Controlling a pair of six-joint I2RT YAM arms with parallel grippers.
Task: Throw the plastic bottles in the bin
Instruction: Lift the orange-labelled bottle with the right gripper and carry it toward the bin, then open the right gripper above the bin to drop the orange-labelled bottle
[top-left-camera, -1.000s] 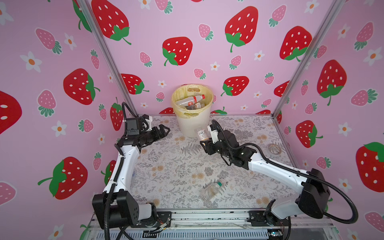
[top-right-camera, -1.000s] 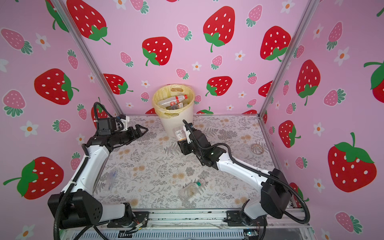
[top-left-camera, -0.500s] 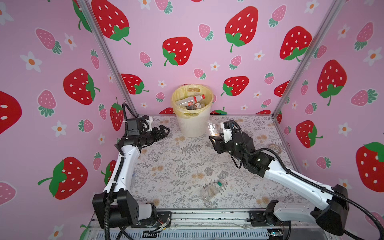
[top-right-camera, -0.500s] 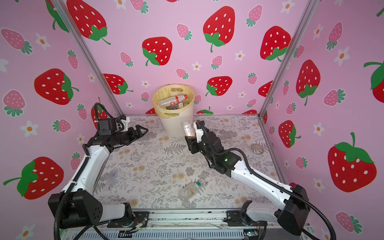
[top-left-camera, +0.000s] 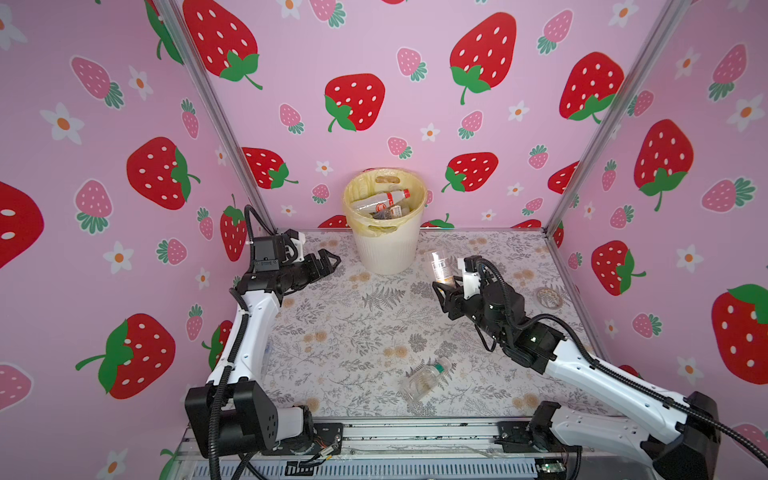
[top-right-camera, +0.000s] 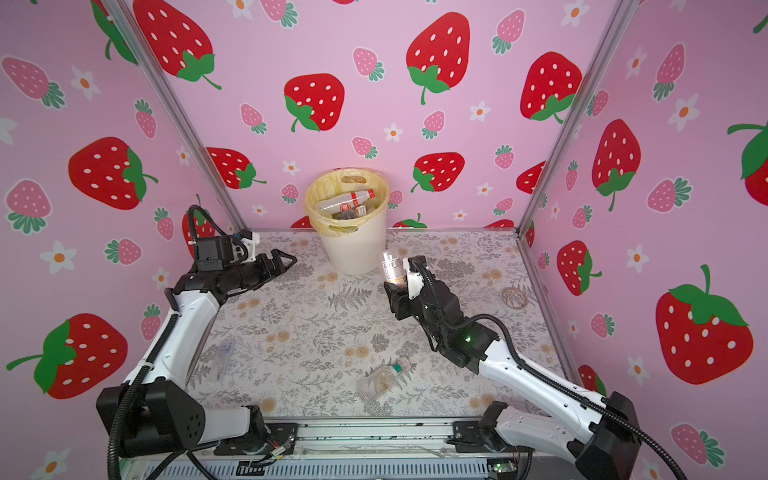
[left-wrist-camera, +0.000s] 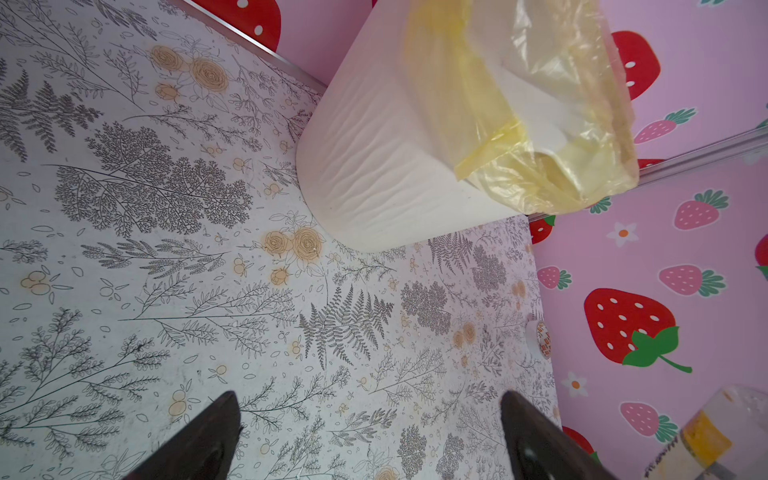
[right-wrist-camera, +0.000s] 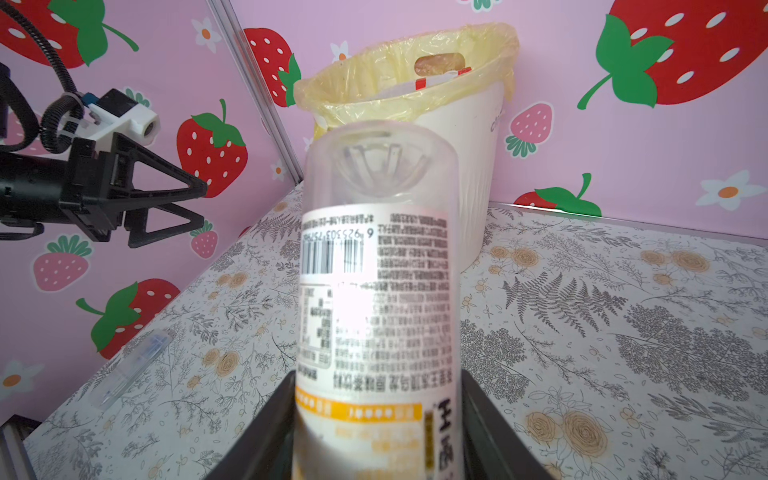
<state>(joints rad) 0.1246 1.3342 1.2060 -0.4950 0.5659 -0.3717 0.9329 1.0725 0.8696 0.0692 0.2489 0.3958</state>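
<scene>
While upright, yellow-lined bin (top-left-camera: 386, 253) with red-capped bottle (top-left-camera: 384, 198) and others inside.

Walls (top-left-camera: 415, 50): pink w/ red & pink strawberries, white flowers. Table (top-left-camera: 353, 332): white, grey fern & tan rose print. Bin (top-left-camera: 386, 253): cream, ribbed; liner (top-left-camera: 361, 185) translucent yellow. Labelled bottle (right-wrist-camera: 374, 270): clear; label white/orange, black text. My left gripper (top-left-camera: 334, 259) & right gripper (top-left-camera: 444, 284): black.
</scene>
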